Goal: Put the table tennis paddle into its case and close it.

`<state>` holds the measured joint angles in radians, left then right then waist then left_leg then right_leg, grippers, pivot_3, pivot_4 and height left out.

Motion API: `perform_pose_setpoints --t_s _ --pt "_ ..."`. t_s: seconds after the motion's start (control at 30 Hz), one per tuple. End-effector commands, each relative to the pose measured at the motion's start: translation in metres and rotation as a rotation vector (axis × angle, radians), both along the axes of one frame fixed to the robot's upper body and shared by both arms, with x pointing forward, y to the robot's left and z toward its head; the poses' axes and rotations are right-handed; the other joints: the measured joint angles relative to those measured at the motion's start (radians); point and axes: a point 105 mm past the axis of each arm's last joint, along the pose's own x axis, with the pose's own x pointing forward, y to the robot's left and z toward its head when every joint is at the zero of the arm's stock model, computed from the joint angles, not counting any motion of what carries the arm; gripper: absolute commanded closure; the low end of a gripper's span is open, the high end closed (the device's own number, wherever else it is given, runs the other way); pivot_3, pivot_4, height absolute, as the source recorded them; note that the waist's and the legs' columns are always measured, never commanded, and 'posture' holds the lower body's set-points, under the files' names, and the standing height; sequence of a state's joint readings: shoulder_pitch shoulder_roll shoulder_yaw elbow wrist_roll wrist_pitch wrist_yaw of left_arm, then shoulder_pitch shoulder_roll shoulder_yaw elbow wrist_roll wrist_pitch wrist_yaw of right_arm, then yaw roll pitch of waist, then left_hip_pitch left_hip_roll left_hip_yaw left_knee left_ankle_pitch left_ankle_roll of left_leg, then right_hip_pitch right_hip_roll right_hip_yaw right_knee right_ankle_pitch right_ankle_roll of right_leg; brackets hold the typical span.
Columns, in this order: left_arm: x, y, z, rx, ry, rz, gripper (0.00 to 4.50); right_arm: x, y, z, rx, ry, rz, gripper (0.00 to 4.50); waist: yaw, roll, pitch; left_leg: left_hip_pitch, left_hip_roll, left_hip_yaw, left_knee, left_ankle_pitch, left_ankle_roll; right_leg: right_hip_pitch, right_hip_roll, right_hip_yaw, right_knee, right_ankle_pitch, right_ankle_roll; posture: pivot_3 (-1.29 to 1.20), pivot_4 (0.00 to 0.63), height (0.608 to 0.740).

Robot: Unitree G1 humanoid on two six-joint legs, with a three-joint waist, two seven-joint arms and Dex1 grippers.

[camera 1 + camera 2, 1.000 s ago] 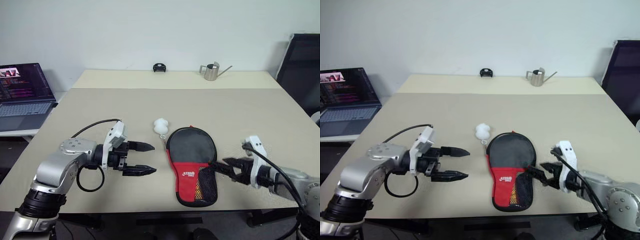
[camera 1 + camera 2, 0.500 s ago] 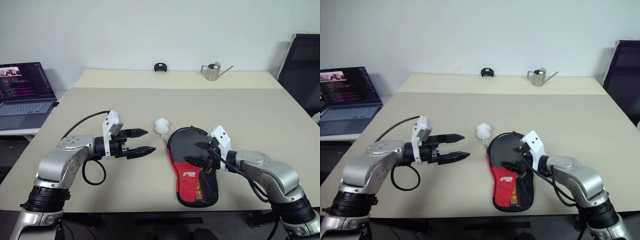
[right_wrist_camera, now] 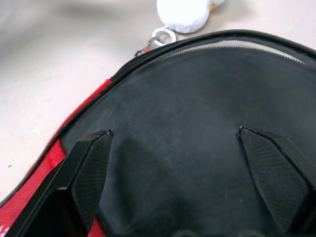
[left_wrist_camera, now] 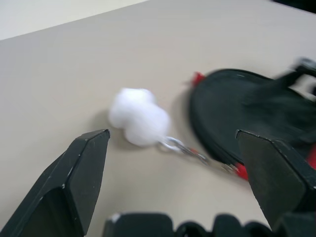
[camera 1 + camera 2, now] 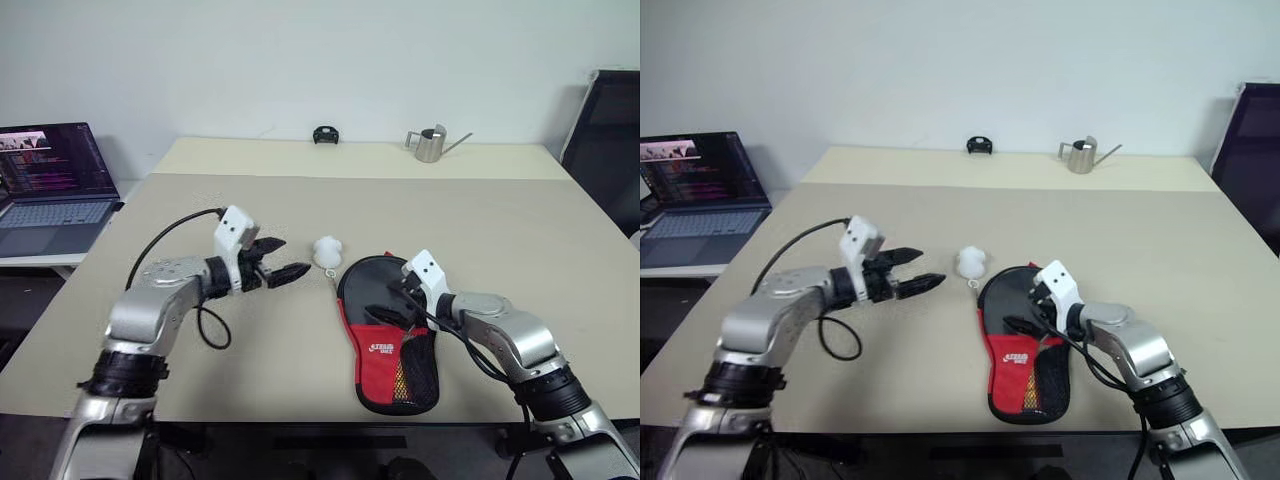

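The case lies flat near the table's front edge, with its round black end pointing away and its red panel and mesh pocket toward me. Its white ball charm rests on the table beside the round end, joined by a ring and cord. My left gripper is open just left of the charm, pointing at it. My right gripper is open low over the round black end, a finger on each side. The table tennis paddle is hidden; I cannot tell whether it is inside the case.
A laptop stands on a side table at the left. At the far edge of the table sit a metal watering can and a small black object. A dark chair is at the right.
My left gripper has moved forward, to just short of the white charm. My right gripper has swung in from the right and now sits over the case's round end. Both stayed open.
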<state>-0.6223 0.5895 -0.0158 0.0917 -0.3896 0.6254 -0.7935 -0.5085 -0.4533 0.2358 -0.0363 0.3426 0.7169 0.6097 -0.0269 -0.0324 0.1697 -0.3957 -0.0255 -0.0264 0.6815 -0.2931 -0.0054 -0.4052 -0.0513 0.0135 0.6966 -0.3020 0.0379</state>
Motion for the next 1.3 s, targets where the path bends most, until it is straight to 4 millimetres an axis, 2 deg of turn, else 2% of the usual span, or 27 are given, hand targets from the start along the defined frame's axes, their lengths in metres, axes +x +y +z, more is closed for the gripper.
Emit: perform_pose_setpoints --t_s 0.03,0.23,0.37,0.47,0.6,0.7,0.9,1.0,1.17,1.3 --pt "0.012 -0.010 0.007 0.018 -0.029 0.013 0.01 0.003 -0.005 -0.007 -0.016 0.008 -0.026 0.03 0.000 0.000 0.000 0.000 0.000 0.000 0.000 0.000 0.000 0.000 0.000 0.000 0.000 0.000 0.000 0.00 0.150 0.740" --pt "0.043 -0.030 -0.001 0.024 0.000 0.040 0.01 0.001 0.000 -0.012 -0.007 0.025 -0.030 0.00 -0.002 -0.001 -0.001 0.000 0.000 0.000 0.000 0.000 0.000 0.000 0.000 0.000 0.001 0.000 0.000 0.00 0.150 0.740" --pt "0.064 -0.032 -0.007 0.039 0.001 0.114 0.01 0.000 0.003 -0.013 0.005 0.029 -0.031 0.00 -0.005 -0.001 -0.001 0.001 0.000 0.000 0.001 0.000 0.000 0.000 0.000 0.000 0.001 0.000 0.000 0.00 0.150 0.740" --pt "0.073 -0.041 -0.017 0.026 0.048 0.122 0.01 -0.001 0.006 -0.013 0.013 0.032 -0.029 0.00 -0.006 -0.001 -0.001 0.001 0.000 0.001 0.000 0.000 -0.001 0.000 0.000 0.000 0.001 0.000 0.000 0.00 0.150 0.740" --pt "0.079 -0.052 -0.035 0.059 0.102 0.129 0.01 -0.003 0.009 -0.013 0.019 0.032 -0.026 0.00 -0.005 -0.001 -0.001 0.001 0.000 0.001 0.000 0.000 0.000 0.000 0.000 0.000 0.001 0.000 0.000 0.00 0.150 0.740" --pt "0.077 -0.064 -0.053 0.098 0.162 0.104 0.01 -0.003 0.013 -0.012 0.030 0.030 -0.025 0.00 -0.004 -0.002 -0.001 0.000 0.000 0.001 0.000 0.000 -0.001 -0.001 0.000 0.000 0.001 0.000 0.000 0.00 0.150 0.740" --pt "0.070 -0.072 -0.073 0.146 0.210 0.068 0.01 -0.002 0.016 -0.009 0.045 0.026 -0.037 0.00 -0.002 -0.002 -0.002 0.001 -0.001 0.001 0.000 0.000 0.000 0.000 0.000 0.000 0.001 0.000 0.000 0.00 0.150 0.740" --pt "0.068 -0.075 -0.079 0.150 0.221 0.057 0.66 -0.001 0.016 -0.008 0.052 0.025 -0.046 0.00 -0.002 -0.002 -0.004 0.001 -0.001 0.001 0.000 0.000 0.000 0.000 0.000 0.000 0.001 0.000 0.000 0.00 0.150 0.740" --pt "0.063 -0.083 -0.082 0.136 0.237 0.004 2.38 0.001 0.011 -0.009 0.037 0.014 -0.078 0.00 0.001 -0.002 -0.006 0.001 -0.001 0.000 0.000 0.000 0.000 0.000 0.000 -0.001 0.001 0.000 0.000 0.00 0.150 0.740" --pt "0.061 -0.080 -0.081 0.134 0.234 -0.017 3.66 0.006 0.003 -0.009 0.004 0.004 -0.108 0.00 0.002 -0.002 -0.006 0.001 -0.002 0.000 0.000 0.000 0.000 0.000 -0.001 -0.001 0.001 0.000 0.000 0.00 0.150 0.740"
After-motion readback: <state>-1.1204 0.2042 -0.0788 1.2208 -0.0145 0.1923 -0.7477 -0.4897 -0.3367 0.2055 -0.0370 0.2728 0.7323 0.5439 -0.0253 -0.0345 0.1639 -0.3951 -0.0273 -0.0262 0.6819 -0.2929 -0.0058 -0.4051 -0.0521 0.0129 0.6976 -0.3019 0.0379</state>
